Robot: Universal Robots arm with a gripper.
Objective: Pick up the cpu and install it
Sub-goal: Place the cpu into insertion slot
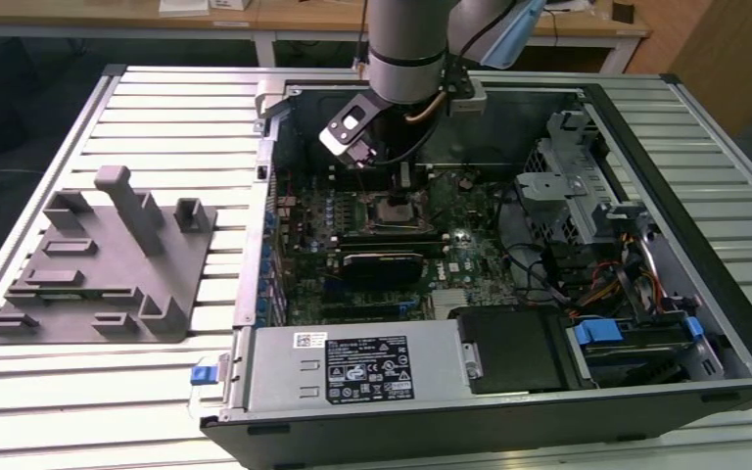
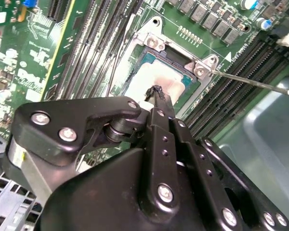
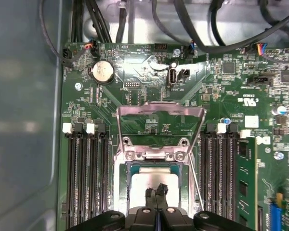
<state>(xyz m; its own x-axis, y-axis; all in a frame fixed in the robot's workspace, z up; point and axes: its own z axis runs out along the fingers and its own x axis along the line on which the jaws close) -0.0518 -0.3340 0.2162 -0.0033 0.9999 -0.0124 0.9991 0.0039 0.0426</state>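
Slatted metal tabletop (image 1: 154, 117) carrying open computer case (image 1: 481, 436). Arm (image 1: 409, 49) reaching down into case, claw (image 1: 402, 191) hanging over motherboard (image 3: 149, 91). Grey moulded fixture (image 1: 102, 264) sitting on tabletop well apart from claw. In both wrist views claw showing clenched, tips pressing together, nothing gripped between them. Cpu (image 3: 140, 180) lying flat in socket directly under claw tips; touching or just clear, cannot tell. Hinged load plate (image 3: 160, 108) standing open just beyond claw, memory slots (image 3: 84, 178) flanking claw on both sides.
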